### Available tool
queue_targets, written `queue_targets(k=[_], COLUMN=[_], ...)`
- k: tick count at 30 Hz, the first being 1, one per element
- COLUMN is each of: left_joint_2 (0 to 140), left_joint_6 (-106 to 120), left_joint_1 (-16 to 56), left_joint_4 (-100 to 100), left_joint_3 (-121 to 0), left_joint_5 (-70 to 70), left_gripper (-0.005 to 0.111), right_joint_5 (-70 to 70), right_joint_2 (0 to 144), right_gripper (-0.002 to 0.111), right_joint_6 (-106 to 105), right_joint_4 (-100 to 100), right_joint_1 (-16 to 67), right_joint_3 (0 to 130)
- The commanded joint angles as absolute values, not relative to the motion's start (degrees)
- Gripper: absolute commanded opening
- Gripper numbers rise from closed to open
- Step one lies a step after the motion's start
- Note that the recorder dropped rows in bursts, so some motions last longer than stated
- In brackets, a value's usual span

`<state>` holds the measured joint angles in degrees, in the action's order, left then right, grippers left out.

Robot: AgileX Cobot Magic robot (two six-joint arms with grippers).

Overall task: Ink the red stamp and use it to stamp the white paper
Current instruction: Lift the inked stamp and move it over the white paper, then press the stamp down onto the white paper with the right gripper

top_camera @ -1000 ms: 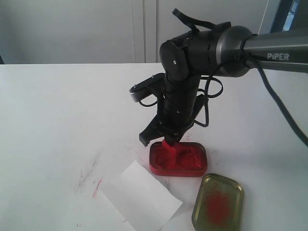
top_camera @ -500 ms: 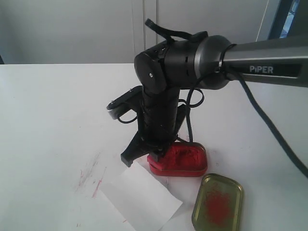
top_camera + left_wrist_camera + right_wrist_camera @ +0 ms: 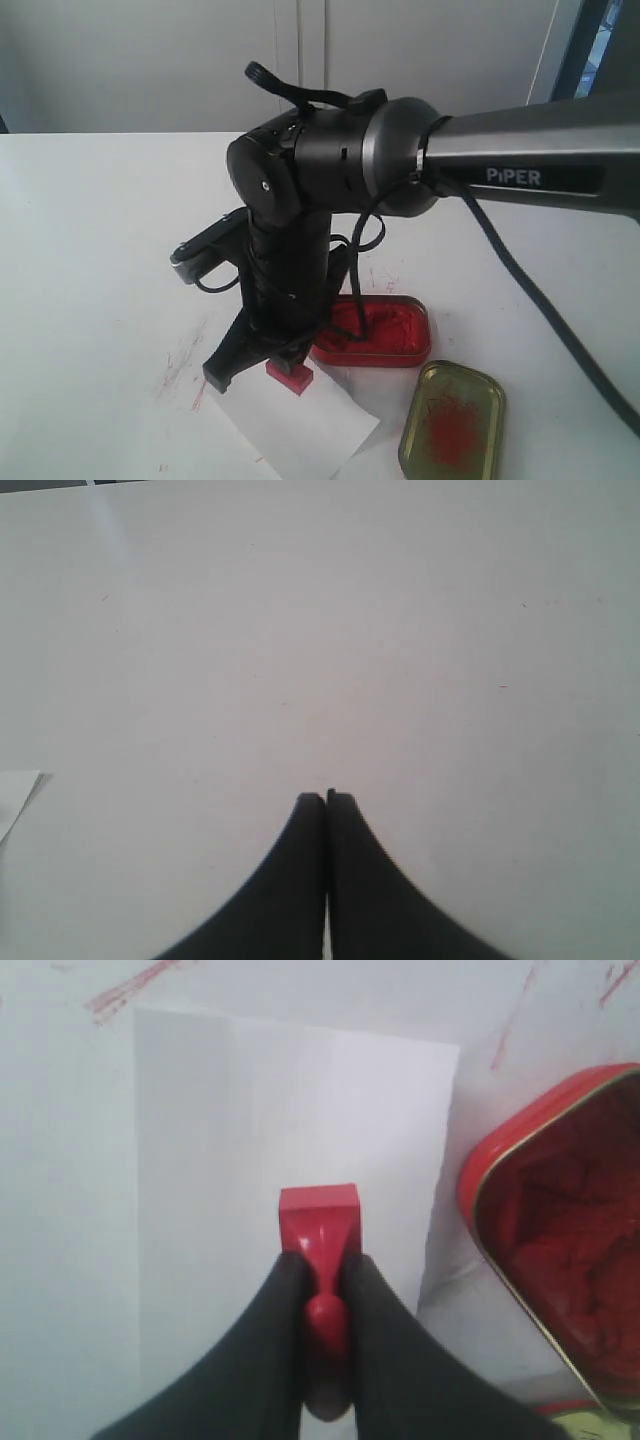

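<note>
My right gripper [image 3: 285, 355] [image 3: 322, 1260] is shut on the knob of the red stamp [image 3: 289, 376] [image 3: 319, 1218]. The stamp's square base hangs over the white paper [image 3: 300, 415] [image 3: 270, 1110], close to its surface; whether it touches the sheet I cannot tell. The sheet lies at the table's front, left of the red ink tin [image 3: 385, 330] [image 3: 565, 1230]. My left gripper [image 3: 327, 798] is shut with nothing in it, above bare white tabletop, and does not show in the exterior view.
The gold tin lid [image 3: 453, 420], smeared red inside, lies right of the paper at the front. Red scratch marks [image 3: 190, 365] stain the table left of the sheet. A paper corner [image 3: 15, 795] shows at the edge of the left wrist view.
My right arm has swung left from the ink tin, carrying the red stamp out of the ink and over the white paper. Tin, lid and paper have stayed put.
</note>
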<state>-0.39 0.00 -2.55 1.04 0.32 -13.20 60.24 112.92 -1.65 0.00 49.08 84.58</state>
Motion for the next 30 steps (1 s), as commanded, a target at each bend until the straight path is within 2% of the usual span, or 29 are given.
queue_targets(k=[1, 30], left_joint_2=[0.0, 0.0], left_joint_6=[0.0, 0.0], left_joint_1=[-2.7, -2.7], left_joint_4=[1.6, 1.6], left_joint_3=[0.0, 0.0], left_joint_5=[-13.3, -13.3], left_gripper=[0.0, 0.0], right_joint_5=[59.6, 49.7], right_joint_2=[112.1, 111.7], right_gripper=[0.0, 0.0], right_joint_6=[-0.8, 2.5], right_joint_4=[0.5, 1.1], right_joint_1=[49.3, 50.9], right_joint_3=[84.6, 76.1])
